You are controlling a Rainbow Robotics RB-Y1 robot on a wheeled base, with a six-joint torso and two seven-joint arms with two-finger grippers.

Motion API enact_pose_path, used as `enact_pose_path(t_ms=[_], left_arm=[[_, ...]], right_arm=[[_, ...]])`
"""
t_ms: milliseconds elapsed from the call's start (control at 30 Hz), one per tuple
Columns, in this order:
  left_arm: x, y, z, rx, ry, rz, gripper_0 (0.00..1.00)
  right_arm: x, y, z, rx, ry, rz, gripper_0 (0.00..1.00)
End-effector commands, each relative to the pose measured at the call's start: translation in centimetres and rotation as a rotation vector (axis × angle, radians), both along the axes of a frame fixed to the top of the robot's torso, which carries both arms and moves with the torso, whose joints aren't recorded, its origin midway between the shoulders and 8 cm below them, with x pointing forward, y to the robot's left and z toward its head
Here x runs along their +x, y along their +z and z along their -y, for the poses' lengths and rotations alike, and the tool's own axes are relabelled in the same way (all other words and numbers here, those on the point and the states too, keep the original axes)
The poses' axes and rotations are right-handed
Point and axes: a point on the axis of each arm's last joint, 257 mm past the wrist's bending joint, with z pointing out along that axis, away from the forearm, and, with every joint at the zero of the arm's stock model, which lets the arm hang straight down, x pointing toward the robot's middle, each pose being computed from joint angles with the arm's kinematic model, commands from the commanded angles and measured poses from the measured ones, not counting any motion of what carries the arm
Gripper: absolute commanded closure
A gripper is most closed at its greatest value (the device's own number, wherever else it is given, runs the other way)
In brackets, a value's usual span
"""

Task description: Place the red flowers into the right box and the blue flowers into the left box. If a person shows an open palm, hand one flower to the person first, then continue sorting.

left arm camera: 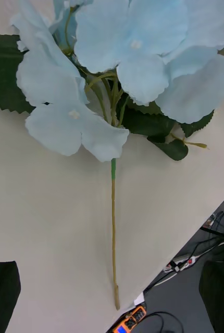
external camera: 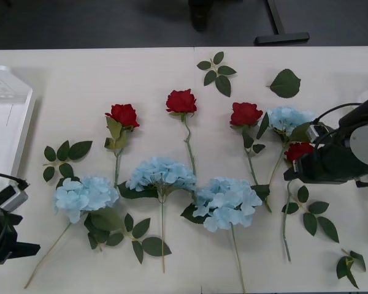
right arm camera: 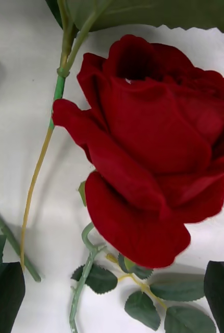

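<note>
The right gripper (external camera: 292, 164) is seen spread wide over the rightmost of the red flowers (external camera: 299, 150), nothing pinched yet; in its wrist view the bloom (right arm camera: 153, 151) sits between the parted black fingers (right arm camera: 5, 296). The left gripper (external camera: 15, 248) is held released at the table's (external camera: 141, 73) near-left edge, by one of the blue flowers (external camera: 84, 196), whose stem (left arm camera: 113, 234) is framed between its fingers. The left box (external camera: 6, 128) is seen at far left
</note>
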Motion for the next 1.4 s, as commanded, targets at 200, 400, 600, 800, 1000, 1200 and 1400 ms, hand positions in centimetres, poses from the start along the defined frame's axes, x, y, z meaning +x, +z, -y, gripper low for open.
enact_pose_path(t_ms=[200,400,600,800,1000,1200,1400], left_arm=[[3.2,-1.7,3.8,0.049,-0.095,0.124,0.0],[3.5,-3.4,5.0,0.07,-0.097,0.146,0.0],[3.9,-4.2,6.9,0.021,-0.028,0.124,0.0],[4.4,-4.9,7.8,0.027,0.006,0.122,0.0],[4.6,-5.4,8.2,0.029,0.048,0.11,0.0],[4.5,-6.1,8.1,0.03,0.061,0.096,0.76],[4.8,-6.7,8.0,0.016,0.088,0.082,0.99]], right_arm=[[0.6,-2.7,-1.2,0.01,-0.048,0.006,0.0],[0.3,-4.3,-1.1,-0.003,-0.049,-0.004,0.0],[0.5,-4.7,-2.0,0.003,-0.041,0.011,0.0],[0.9,-4.8,-2.0,-0.008,-0.037,0.025,0.21],[1.0,-4.9,-1.7,-0.028,-0.035,0.033,0.62],[1.1,-5.0,-1.8,-0.035,-0.04,0.039,1.0],[1.2,-5.0,-1.9,-0.032,-0.049,0.041,1.0]])
